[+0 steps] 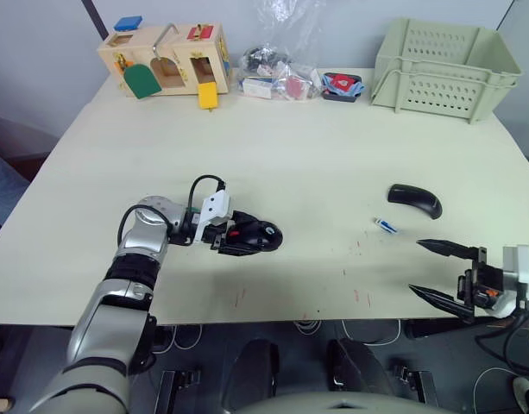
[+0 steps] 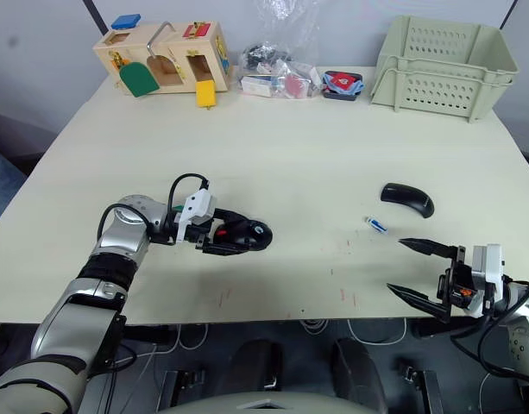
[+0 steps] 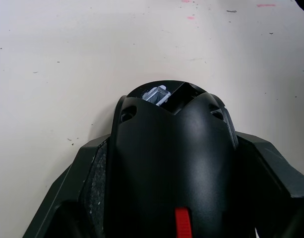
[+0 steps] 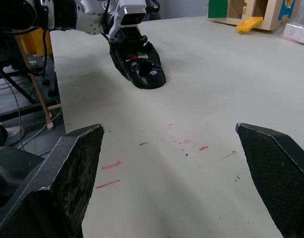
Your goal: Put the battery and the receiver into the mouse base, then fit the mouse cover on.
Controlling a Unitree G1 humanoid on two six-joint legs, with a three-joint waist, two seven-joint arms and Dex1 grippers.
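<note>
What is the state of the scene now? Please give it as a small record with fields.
left gripper: fingers closed around the mouse base, which rests on the table
right gripper: fingers open, holding nothing, near the table's front edge
battery: lying loose on the table, between the base and the right gripper
mouse cover: lying on the table beyond the battery
progress: battery not yet in base, cover off

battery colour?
Blue and white; the battery lies on the table, clearest in the left eye view.
</note>
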